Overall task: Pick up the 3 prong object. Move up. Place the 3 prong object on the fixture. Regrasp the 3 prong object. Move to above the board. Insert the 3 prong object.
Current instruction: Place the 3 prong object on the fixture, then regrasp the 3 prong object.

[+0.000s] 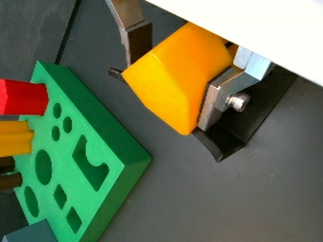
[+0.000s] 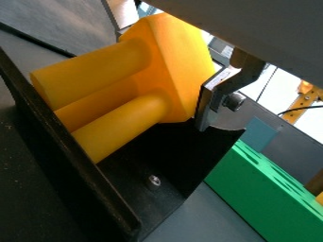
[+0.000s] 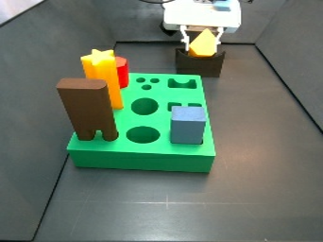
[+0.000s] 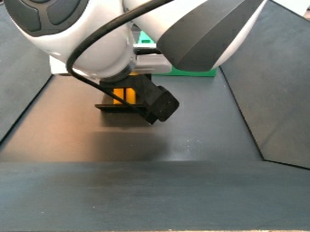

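My gripper [image 1: 169, 95] is shut on the orange 3 prong object [image 1: 177, 76], with a silver finger [image 1: 225, 92] pressed on each side of its wide body. In a wrist view its parallel prongs [image 2: 108, 104] lie along the dark fixture [image 2: 76, 184]. In a side view the gripper [image 3: 202, 40] holds the piece [image 3: 202, 43] in the top of the fixture [image 3: 206, 65] at the back of the floor. The green board [image 3: 145, 128] lies apart from the fixture, nearer the front. The arm hides most of the piece [image 4: 123, 94] in a side view.
On the board stand a tall brown arch block [image 3: 86, 109], a yellow star-topped post [image 3: 100, 71], a red cylinder [image 3: 121, 72] and a blue block [image 3: 188, 124]. The board's corner [image 1: 108, 161] lies close beside the fixture [image 1: 240, 137]. Dark walls ring the floor.
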